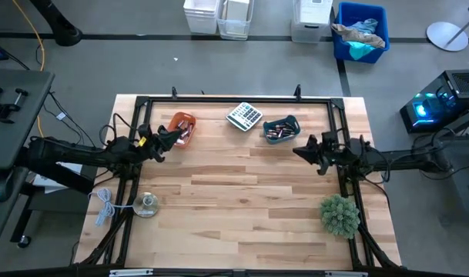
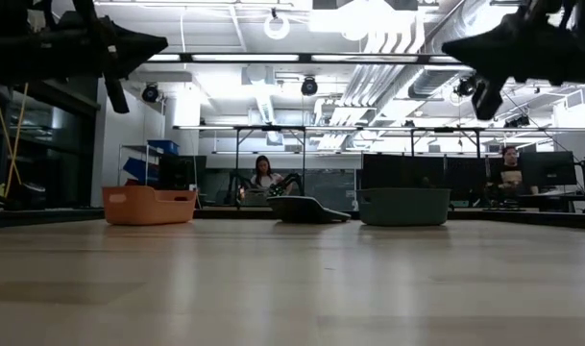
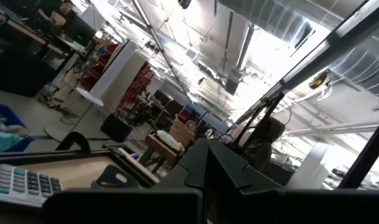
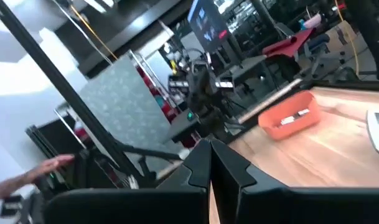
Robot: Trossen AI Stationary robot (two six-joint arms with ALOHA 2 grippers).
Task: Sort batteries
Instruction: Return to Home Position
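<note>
- Left pincer [image 1: 172, 138] hangs raised just beside the orange bin [image 1: 175, 118], its fingers pressed together on nothing, which fits an arm at rest.
- Some batteries [image 1: 186, 132] lie inside it, sorted by kind, I judge.
- Between the bins lies the calculator [image 1: 244, 116].
- More batteries [image 1: 277, 135] lie in the blue bin [image 1: 293, 121].
- Right pincer [image 1: 302, 151] hangs near it, also pressed together and empty.
- No loose battery shows on the tabletop [image 1: 242, 200], so the sorting seems finished.

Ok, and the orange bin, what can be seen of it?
The orange bin is a small, open, plastic-looking tub with rounded corners, upright on the wooden table at its far left, left of the calculator. Several small batteries lie inside. The left gripper hangs above its near-left corner, well clear of it.
</note>
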